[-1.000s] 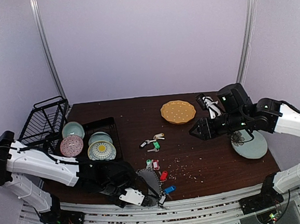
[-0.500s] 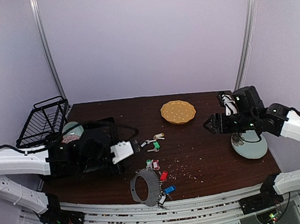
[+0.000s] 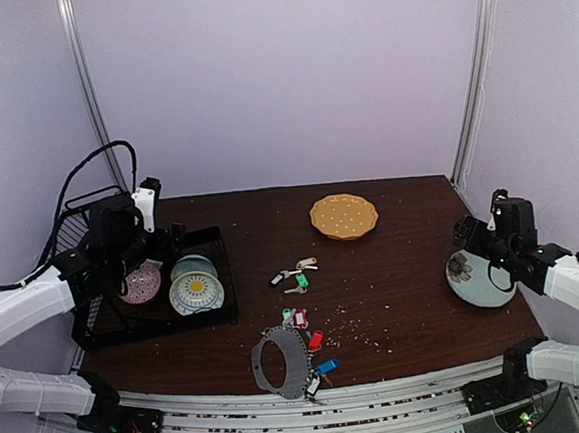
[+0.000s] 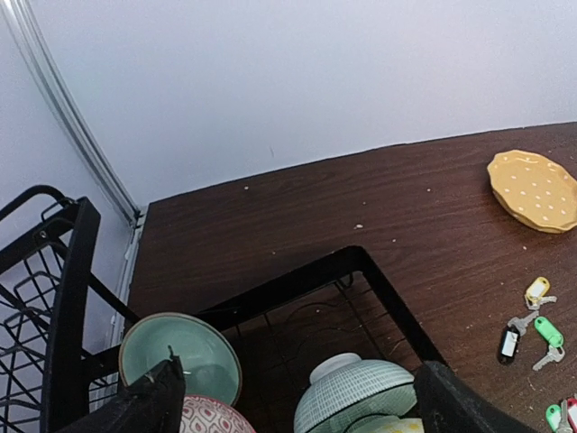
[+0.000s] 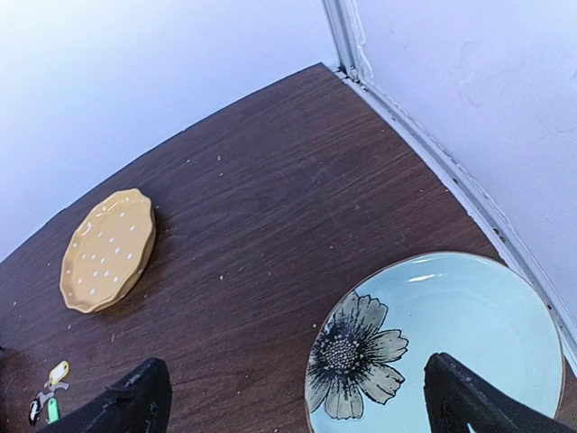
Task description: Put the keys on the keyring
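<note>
The keyring (image 3: 280, 364), a large thin grey ring, lies flat near the table's front edge. Keys with green, red and blue tags (image 3: 310, 337) lie in a row along its right side. A second cluster of keys (image 3: 296, 274) with black, green and cream tags lies loose mid-table, and also appears in the left wrist view as keys (image 4: 532, 325). My left gripper (image 3: 166, 236) (image 4: 302, 410) hangs open and empty over the dish tray. My right gripper (image 3: 465, 235) (image 5: 302, 406) hangs open and empty above the floral plate's left edge.
A black tray (image 3: 225, 272) holds patterned bowls (image 3: 196, 291), with a wire rack (image 3: 78, 233) behind it. An orange dotted plate (image 3: 344, 215) sits at the back centre. A pale blue floral plate (image 3: 482, 282) lies at the right. Crumbs speckle the table near the keys.
My left arm has pulled away from the keyring and risen back-left over the dish tray. My right arm has withdrawn to the right edge. Both grippers have opened wider.
</note>
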{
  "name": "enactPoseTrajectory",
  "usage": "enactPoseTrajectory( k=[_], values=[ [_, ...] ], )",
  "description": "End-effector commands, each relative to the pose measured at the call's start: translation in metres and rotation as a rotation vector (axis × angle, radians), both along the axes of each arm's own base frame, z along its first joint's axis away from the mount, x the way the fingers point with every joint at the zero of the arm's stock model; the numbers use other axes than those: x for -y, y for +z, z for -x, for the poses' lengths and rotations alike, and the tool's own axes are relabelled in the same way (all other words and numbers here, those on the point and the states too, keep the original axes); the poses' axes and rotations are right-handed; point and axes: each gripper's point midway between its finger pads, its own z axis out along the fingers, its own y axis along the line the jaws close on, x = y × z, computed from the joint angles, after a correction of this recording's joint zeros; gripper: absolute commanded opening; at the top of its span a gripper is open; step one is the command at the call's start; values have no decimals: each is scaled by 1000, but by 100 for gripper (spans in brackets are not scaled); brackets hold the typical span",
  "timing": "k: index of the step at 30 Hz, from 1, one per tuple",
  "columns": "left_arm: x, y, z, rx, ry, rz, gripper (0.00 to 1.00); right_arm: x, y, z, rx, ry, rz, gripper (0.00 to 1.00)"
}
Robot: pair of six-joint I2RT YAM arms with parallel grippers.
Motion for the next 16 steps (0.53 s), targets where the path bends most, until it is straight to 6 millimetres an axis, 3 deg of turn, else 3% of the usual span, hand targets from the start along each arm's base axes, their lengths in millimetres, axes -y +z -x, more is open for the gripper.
enactPoseTrajectory(
  k=[1,8,16],
  values=[
    [-17,-4,-14,21,88,93,93,26,15,1,141,-156,-10,100],
    [-30,-8,-28,69,185,85,98,43,28,20,326,-243,-27,100],
    [-40,-31,-33,84,255,94,98,49,19,32,356,-255,3,100]
  ],
)
